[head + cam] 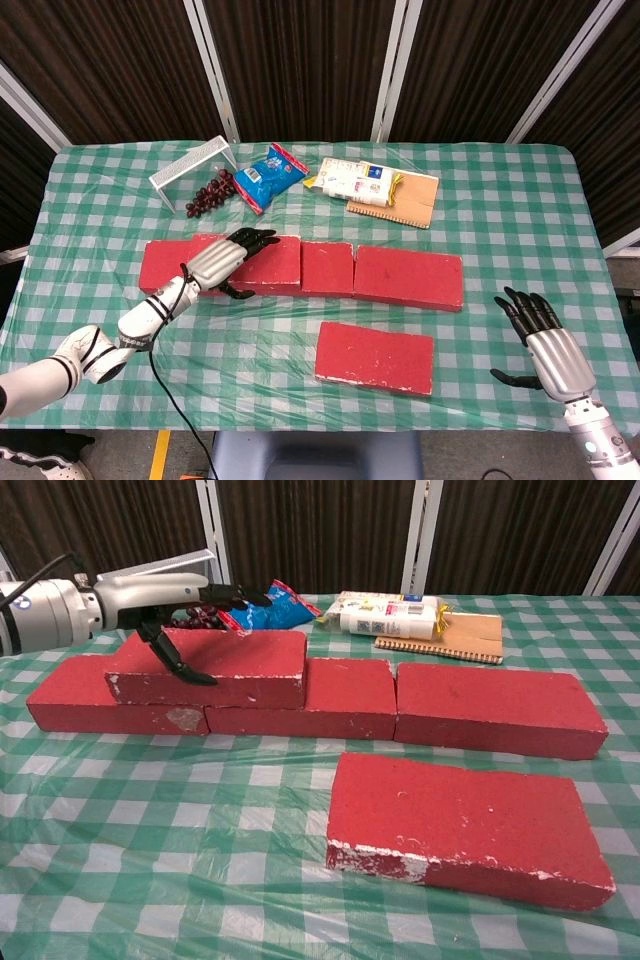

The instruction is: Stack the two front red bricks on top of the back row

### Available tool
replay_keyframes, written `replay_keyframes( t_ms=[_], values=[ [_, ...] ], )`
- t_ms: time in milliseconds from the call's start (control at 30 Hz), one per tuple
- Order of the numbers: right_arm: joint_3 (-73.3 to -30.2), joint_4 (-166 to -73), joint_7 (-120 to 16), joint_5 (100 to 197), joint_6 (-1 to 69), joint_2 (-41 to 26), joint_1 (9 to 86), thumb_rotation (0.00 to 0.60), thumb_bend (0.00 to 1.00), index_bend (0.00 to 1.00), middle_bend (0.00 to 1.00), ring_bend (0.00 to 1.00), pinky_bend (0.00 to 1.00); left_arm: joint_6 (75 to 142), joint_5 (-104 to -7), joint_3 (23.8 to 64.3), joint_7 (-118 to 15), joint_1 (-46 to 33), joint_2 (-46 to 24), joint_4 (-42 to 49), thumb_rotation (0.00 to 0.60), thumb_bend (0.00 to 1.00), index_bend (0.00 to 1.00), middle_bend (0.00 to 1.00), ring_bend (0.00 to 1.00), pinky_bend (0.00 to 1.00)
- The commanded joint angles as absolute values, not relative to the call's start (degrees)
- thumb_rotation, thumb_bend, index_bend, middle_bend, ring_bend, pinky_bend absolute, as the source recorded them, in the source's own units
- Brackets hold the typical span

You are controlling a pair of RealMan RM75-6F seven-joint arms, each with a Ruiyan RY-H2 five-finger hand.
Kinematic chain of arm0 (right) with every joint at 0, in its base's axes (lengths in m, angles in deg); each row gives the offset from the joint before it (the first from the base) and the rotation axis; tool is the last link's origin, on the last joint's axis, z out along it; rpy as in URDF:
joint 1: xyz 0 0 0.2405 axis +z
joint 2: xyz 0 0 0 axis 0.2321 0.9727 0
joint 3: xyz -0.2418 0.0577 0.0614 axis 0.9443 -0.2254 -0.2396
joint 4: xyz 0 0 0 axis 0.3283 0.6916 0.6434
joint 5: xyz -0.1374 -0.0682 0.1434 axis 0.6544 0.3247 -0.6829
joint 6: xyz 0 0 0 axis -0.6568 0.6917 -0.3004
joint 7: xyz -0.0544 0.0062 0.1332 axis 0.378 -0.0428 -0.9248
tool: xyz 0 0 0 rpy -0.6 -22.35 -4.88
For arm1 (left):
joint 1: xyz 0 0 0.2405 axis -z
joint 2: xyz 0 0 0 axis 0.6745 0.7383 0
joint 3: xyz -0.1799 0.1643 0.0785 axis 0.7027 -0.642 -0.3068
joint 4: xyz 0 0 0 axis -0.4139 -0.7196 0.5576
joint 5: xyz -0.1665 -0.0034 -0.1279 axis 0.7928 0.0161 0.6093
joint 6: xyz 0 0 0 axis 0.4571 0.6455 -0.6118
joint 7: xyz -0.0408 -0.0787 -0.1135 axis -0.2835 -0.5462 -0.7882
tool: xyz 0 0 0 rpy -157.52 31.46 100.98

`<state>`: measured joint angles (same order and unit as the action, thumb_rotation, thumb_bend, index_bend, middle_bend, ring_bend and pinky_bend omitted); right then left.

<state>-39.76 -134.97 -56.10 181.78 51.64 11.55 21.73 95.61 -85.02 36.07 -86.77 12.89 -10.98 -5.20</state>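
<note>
One red brick (215, 663) lies stacked on the back row, spanning the left brick (95, 708) and the middle brick (300, 708); the right brick (495, 712) has nothing on it. The stacked brick (268, 262) shows the same way in the head view. A second red brick (460, 825) lies flat alone in front, also seen from above as the front brick (375, 357). My left hand (170, 598) hovers over the stacked brick's left end, fingers spread, thumb hanging before its front face, holding nothing. My right hand (545, 340) is open near the table's front right edge.
Along the back of the table stand a wire rack (195, 165), dark grapes (207, 192), a blue snack bag (270, 175), a white package (352, 180) and a brown cardboard pad (405, 203). Green checked cloth (500, 200) covers the table.
</note>
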Motion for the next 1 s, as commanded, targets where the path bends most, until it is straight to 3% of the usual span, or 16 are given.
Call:
replay_keyframes(
  t_ms=[33,267,500,1000],
  values=[
    [-38.6,-134.8,-60.1,183.8,51.4,11.5,22.4,0.600,0.11,0.00,0.00,0.00,0.00,100.1,-85.8,35.3,-82.5,9.8,-7.2,-0.1,0.600,0.24,0.00,0.00,0.00,0.00],
    [-37.1,-136.2,-64.3,185.3,46.7,7.4,25.0,0.600,0.11,0.00,0.00,0.00,0.00,114.2,-82.0,31.1,-64.5,-5.9,-3.7,4.0,0.600,0.23,0.00,0.00,0.00,0.00],
    [-36.0,-139.0,-67.7,186.9,40.4,2.6,29.3,0.600,0.11,0.00,0.00,0.00,0.00,123.1,-81.8,28.5,-61.6,-16.3,-6.1,2.1,0.600,0.23,0.00,0.00,0.00,0.00],
    [-41.8,-138.1,-54.2,174.2,29.5,-8.4,34.7,0.600,0.11,0.00,0.00,0.00,0.00,120.9,-82.8,30.1,-62.0,-18.5,-6.3,0.8,0.600,0.23,0.00,0.00,0.00,0.00]
  ],
)
